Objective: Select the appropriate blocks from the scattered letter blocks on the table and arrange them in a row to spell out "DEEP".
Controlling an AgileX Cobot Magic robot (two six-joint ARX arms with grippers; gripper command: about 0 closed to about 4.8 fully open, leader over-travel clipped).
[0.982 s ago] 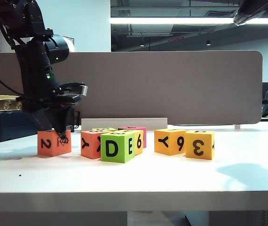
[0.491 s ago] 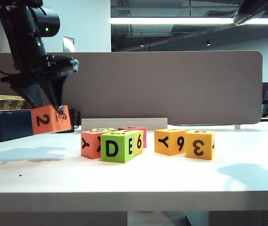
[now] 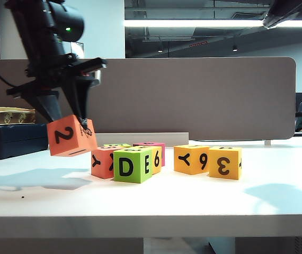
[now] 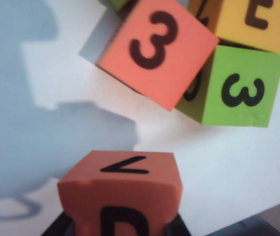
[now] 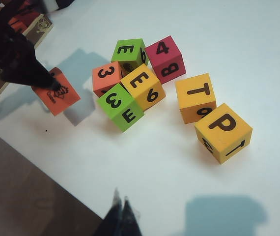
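Left hand [image 3: 82,127] grips the red-orange block [image 3: 71,136] aloft; right hand [image 5: 121,209] hangs clenched.

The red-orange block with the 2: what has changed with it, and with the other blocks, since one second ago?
The left gripper, already closed on the red-orange block with the 2, lifted it off the table and carried it right, toward the cluster; it now hangs tilted beside the red-orange block with the Y. The other blocks and the right gripper, shut above the table's front, kept their places.
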